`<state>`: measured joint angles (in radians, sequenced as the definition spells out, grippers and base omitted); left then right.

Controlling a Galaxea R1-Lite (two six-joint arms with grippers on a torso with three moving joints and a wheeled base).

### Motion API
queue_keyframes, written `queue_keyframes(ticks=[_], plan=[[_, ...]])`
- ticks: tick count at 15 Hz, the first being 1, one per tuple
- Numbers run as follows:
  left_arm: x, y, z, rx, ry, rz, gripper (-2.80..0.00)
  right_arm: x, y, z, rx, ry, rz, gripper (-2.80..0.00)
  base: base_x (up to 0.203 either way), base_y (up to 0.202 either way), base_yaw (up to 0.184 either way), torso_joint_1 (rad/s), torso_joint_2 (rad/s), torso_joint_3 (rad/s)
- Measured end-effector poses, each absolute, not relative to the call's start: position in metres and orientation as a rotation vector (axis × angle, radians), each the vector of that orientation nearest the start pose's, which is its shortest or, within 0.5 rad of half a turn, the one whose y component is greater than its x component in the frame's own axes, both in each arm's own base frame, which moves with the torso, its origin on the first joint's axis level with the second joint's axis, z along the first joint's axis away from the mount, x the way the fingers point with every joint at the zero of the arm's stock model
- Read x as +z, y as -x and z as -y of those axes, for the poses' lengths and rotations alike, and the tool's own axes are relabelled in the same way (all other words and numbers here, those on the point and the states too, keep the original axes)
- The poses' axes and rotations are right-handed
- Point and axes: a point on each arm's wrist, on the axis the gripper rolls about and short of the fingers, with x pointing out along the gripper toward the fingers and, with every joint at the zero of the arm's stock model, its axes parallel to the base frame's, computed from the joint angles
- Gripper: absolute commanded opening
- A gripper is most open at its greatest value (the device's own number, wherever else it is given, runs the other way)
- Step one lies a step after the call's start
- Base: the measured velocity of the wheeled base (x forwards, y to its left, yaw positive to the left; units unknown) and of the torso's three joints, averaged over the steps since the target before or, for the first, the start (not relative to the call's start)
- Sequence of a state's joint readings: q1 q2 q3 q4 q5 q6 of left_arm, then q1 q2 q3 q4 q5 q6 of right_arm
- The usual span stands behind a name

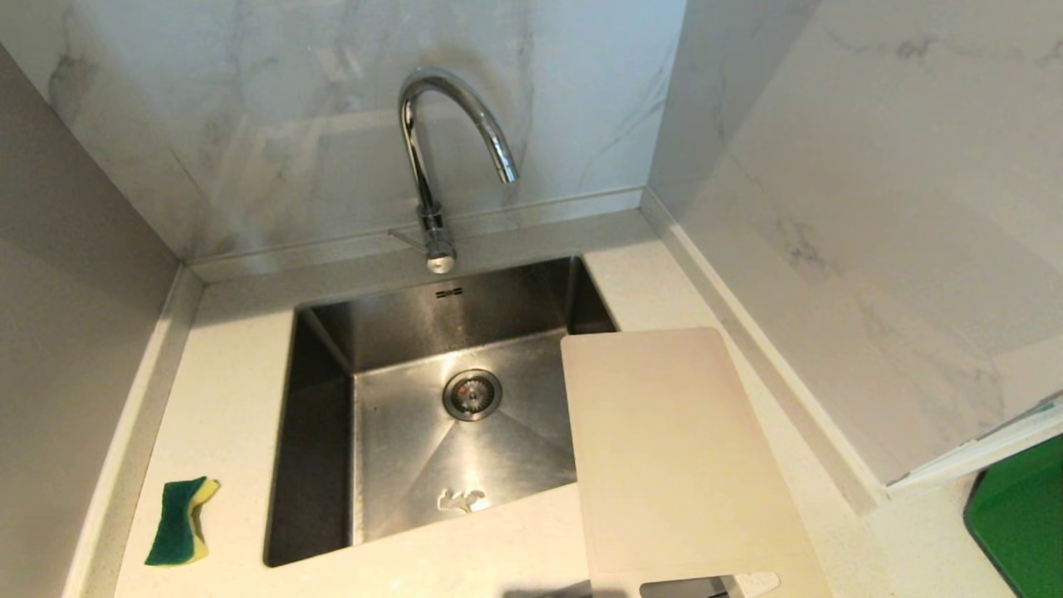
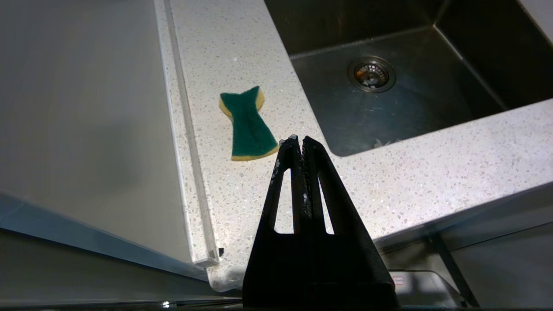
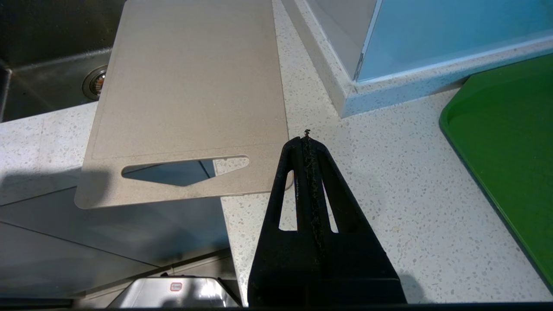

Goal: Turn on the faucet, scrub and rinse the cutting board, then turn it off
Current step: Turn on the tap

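— Chrome faucet (image 1: 440,158) is standing dry behind the sink (image 1: 315,432); which arm are you sending?

— Left gripper (image 2: 297,139) and right gripper (image 3: 306,138) are both sitting pinched, empty. Cutting board (image 1: 664,448) is lying right, lengthwise, overhanging the basin. Lever is probably facing left.

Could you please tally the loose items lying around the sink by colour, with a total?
Cream-white: 1, the cutting board, lying flat with one corner over the sink
Green and yellow: 1, the sponge on the counter left of the sink
Bright green: 1, the tray at the far right
Total: 3
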<state>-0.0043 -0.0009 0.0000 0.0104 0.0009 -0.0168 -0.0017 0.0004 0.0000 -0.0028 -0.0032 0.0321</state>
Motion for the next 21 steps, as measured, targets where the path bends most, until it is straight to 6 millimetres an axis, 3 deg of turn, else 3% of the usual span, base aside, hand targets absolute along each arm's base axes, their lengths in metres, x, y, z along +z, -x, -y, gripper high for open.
queue_keyframes(ticks=[4, 6, 10, 16, 19, 21], plan=[[0.082, 0.023, 0.000, -0.005, -0.022, -0.009, -2.80, 0.076, 0.023, 0.000, -0.003, -0.021, 0.005, -2.80, 0.000, 0.000, 0.000, 0.000, 0.00, 0.000], [0.102, 0.024, 0.000, -0.011, -0.023, 0.011, -2.80, 0.076, 0.023, 0.000, -0.002, -0.018, 0.005, -2.80, 0.000, 0.000, 0.000, 0.000, 0.00, 0.000], [0.168, 0.015, 0.000, -0.029, -0.026, 0.037, -2.80, 0.076, 0.023, 0.000, -0.002, -0.017, 0.005, -2.80, 0.000, 0.000, 0.000, 0.000, 0.00, 0.000], [0.262, -0.030, 0.002, -0.080, -0.058, 0.038, -2.80, 0.076, 0.023, 0.000, -0.002, -0.017, 0.005, -2.80, 0.000, 0.000, 0.000, 0.000, 0.00, 0.000], [0.287, -0.057, 0.004, -0.099, -0.070, 0.019, -2.80, 0.076, 0.023, 0.000, -0.002, -0.017, 0.005, -2.80, 0.000, 0.000, 0.000, 0.000, 0.00, 0.000], [0.292, -0.073, 0.005, -0.104, -0.072, -0.009, -2.80, 0.076, 0.023, 0.000, -0.002, -0.016, 0.005, -2.80, 0.000, 0.000, 0.000, 0.000, 0.00, 0.000]])
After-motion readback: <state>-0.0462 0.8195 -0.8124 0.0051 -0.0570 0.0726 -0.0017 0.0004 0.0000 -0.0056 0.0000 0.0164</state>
